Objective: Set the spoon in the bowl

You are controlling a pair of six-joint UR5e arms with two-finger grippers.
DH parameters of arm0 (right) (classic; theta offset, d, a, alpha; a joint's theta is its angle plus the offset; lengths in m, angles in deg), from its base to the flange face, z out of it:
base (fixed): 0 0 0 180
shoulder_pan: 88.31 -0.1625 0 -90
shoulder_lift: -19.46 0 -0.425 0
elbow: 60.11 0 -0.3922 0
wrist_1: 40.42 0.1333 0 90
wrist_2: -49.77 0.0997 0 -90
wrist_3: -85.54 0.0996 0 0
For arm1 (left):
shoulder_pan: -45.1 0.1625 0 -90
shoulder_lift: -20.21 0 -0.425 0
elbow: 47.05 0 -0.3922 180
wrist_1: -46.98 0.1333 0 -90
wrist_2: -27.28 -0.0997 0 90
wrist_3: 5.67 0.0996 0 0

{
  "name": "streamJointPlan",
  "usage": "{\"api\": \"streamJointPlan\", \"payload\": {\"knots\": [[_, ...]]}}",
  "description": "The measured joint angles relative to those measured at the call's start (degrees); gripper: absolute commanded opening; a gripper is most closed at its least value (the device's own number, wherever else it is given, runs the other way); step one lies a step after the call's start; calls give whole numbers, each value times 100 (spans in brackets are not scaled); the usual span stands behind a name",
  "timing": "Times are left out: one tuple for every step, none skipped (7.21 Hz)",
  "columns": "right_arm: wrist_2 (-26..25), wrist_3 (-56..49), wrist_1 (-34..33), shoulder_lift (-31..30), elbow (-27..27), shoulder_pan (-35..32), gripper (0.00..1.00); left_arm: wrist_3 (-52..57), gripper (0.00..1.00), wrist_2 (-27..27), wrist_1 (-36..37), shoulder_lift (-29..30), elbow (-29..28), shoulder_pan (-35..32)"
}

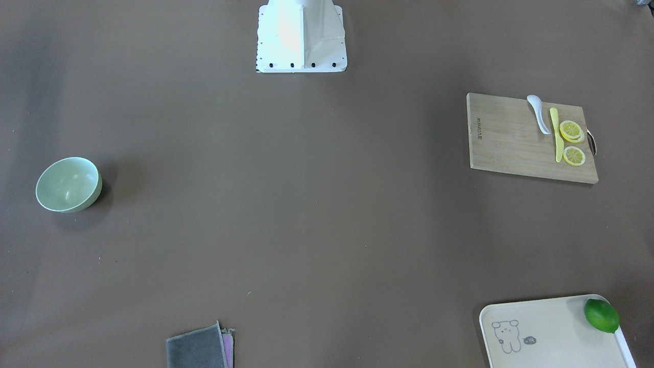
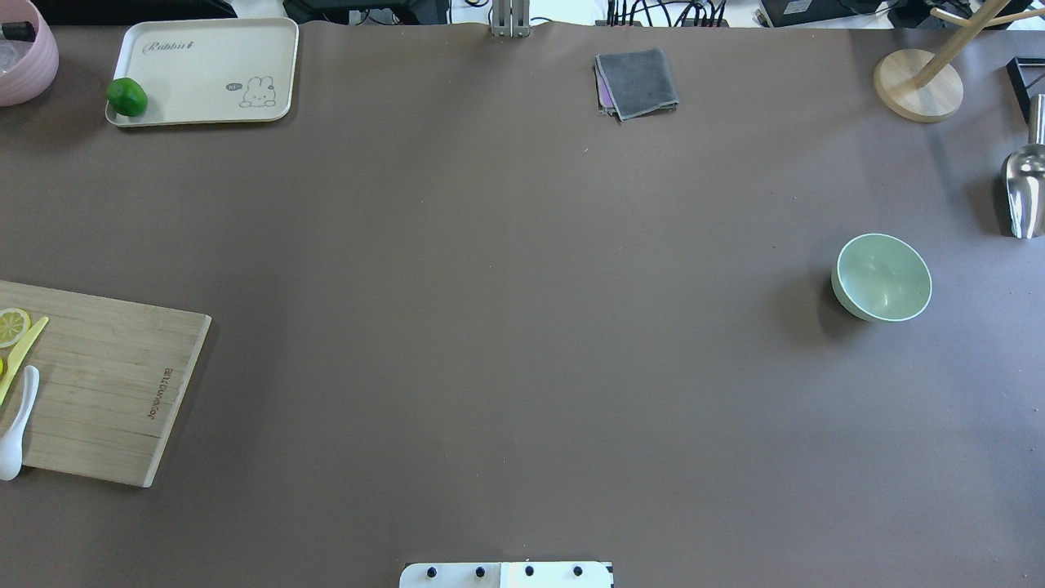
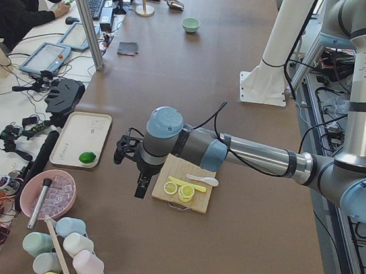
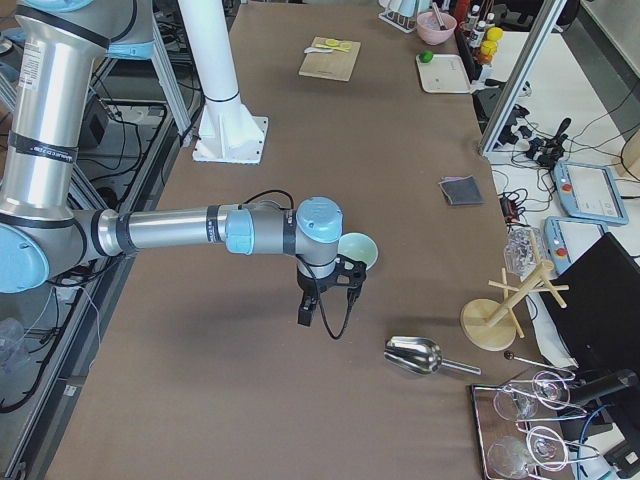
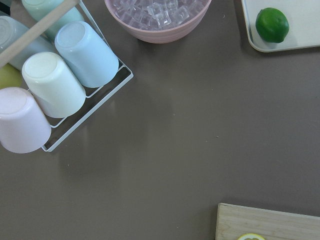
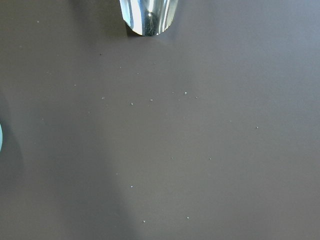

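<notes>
The left gripper (image 3: 140,189) hangs just off the cutting board's (image 1: 503,138) outer end (its jaws' state, like the right gripper's (image 4: 308,316), cannot be told) and is nearer the spoon (image 1: 539,115). The spoon lies at the board's robot-side edge beside the knife (image 1: 556,137), handle pointing away from the robot. The bowl (image 1: 68,184) stands well apart across open table (image 1: 327,204), near the right gripper.
</notes>
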Motion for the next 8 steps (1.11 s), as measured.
{"api": "streamJointPlan", "payload": {"knots": [[4,4,13,-1,-10,0,100,-2,98,13,2,19,27,4],[5,12,40,5,-16,0,100,-2,98,22,-1,70,37,15],[1,18,60,45,-9,0,100,-7,98,67,-18,169,54,28],[31,27,72,146,21,12,100,-8,98,166,-76,304,72,60],[99,55,75,382,43,66,100,-18,98,254,-231,429,77,185],[199,95,71,761,61,157,100,-208,98,299,-483,548,85,402],[417,111,68,1038,83,236,100,-610,98,317,-849,686,75,614],[714,104,73,1172,85,369,100,-943,98,317,-1261,787,34,798]]}}
